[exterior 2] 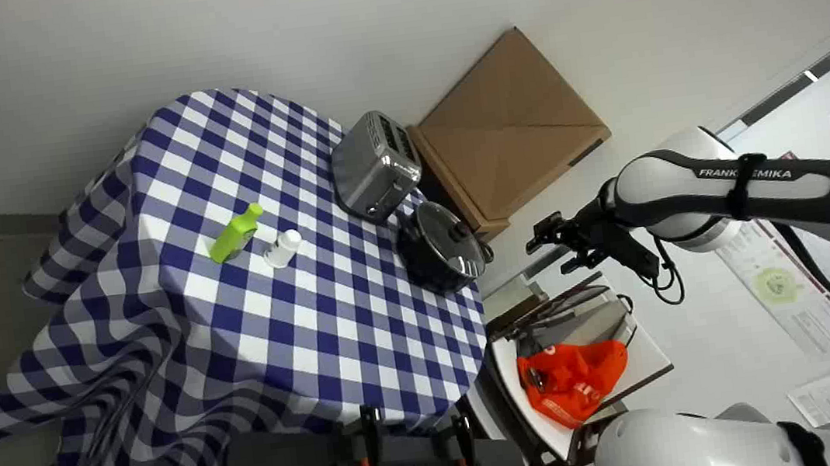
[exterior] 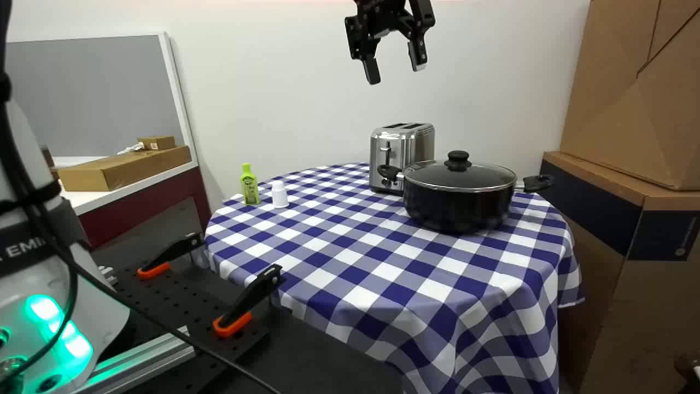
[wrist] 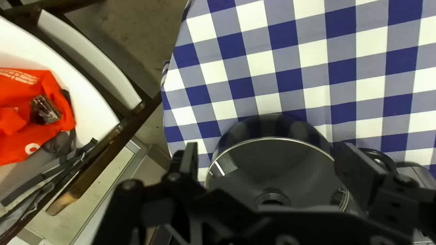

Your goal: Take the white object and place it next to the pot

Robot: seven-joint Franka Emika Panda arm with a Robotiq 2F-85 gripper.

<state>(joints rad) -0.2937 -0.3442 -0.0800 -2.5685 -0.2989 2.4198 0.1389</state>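
Claw (exterior: 396, 72) up high, fingers spread apart.
White object (exterior: 280, 195) upright on checked cloth (exterior: 350, 232), below claw and well apart from it; pot (exterior: 458, 208) also below, nearer, seen between the fingers in wrist view.

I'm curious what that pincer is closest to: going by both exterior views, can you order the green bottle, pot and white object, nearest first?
1. Pot: nearest, below the pincer.
2. White object: across the cloth from the pot.
3. Green bottle: farthest, just beyond the white object, not touching it.
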